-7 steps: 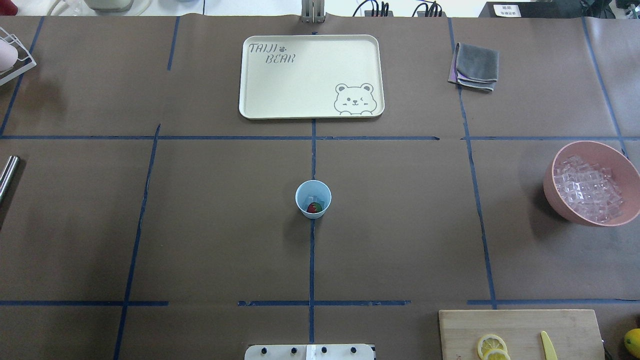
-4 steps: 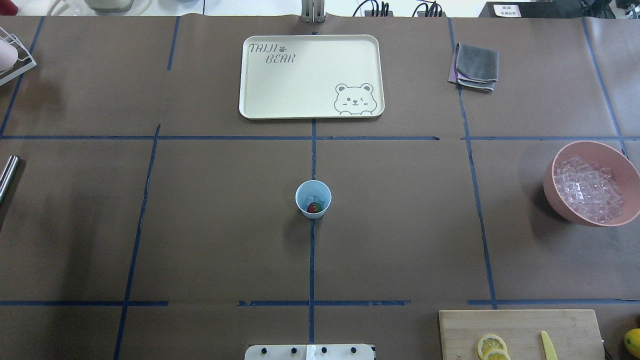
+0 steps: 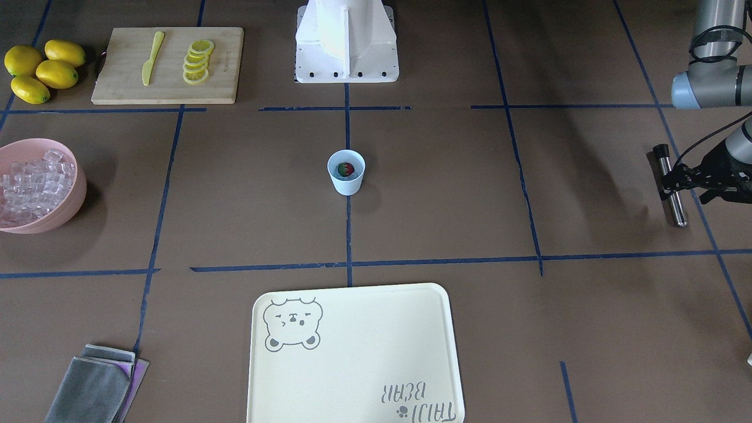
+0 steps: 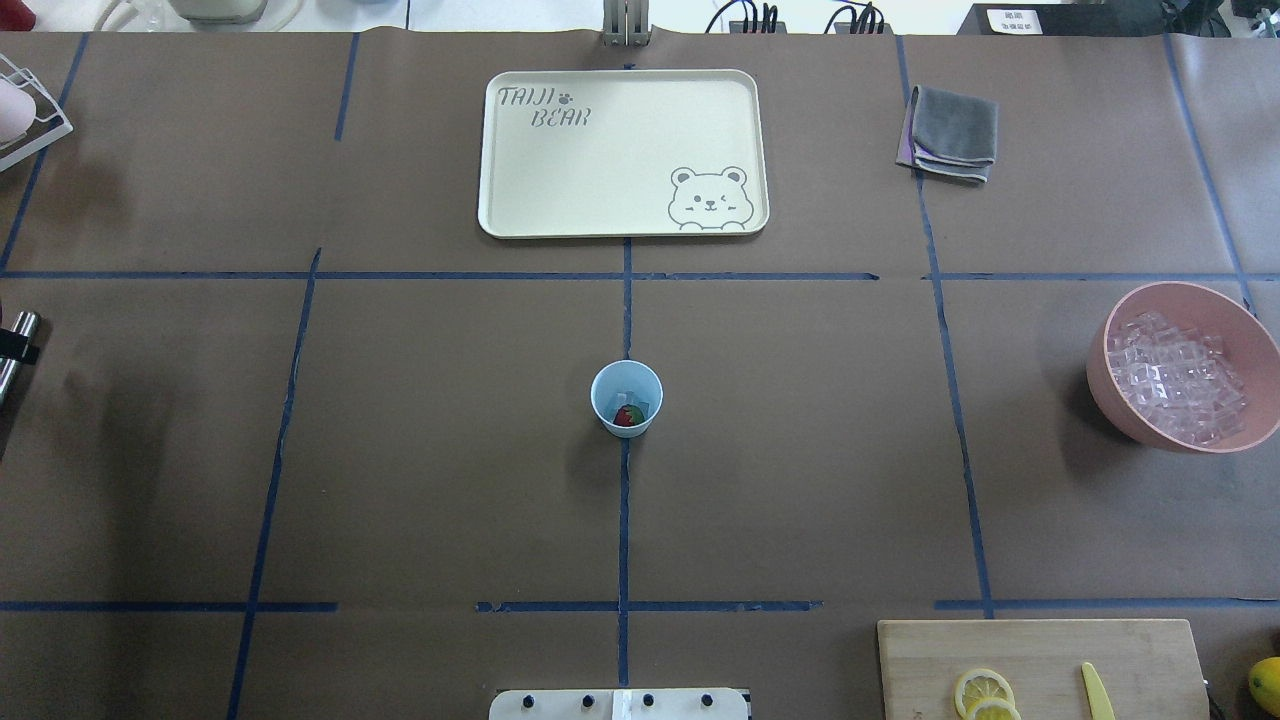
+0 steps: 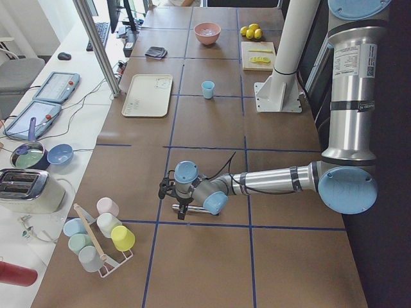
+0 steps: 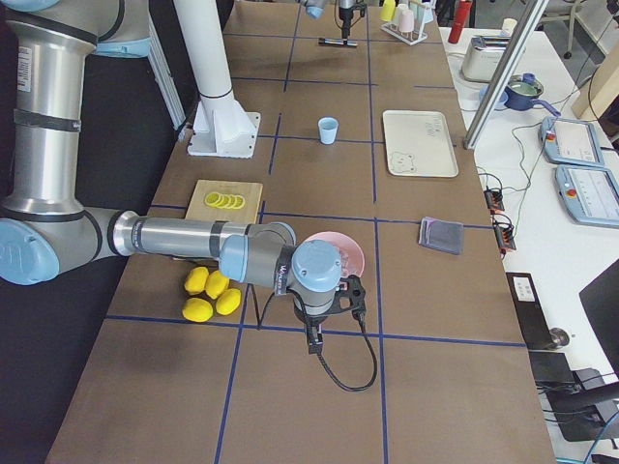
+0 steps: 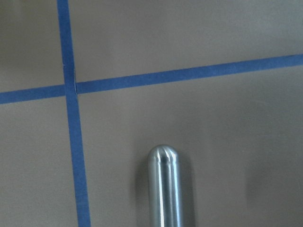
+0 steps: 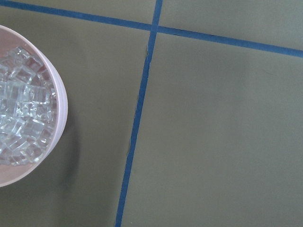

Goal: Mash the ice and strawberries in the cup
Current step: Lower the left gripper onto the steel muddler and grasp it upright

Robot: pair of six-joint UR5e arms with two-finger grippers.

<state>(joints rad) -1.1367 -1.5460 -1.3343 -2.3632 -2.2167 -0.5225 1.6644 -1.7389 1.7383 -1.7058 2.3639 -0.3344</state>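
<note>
Beyond the cup (image 4: 604, 392), a cream tray (image 4: 620, 150).

The cup (image 4: 626, 398) is ringed by bare bench (image 4: 420, 450) on every side (its mouth is uncovered too). Well apart, the open ground is bounded by the tray (image 4: 622, 152), pink bowl (image 4: 1250, 340), cutting board (image 4: 1040, 650) and metal rod (image 4: 18, 345).

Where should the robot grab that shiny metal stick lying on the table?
Around its middle, coming straight down from above, fingers on its two long sides. The metal stick lies flat on the table, thin and round, so a pinch across its width probably suits it. The left gripper is right there.
</note>
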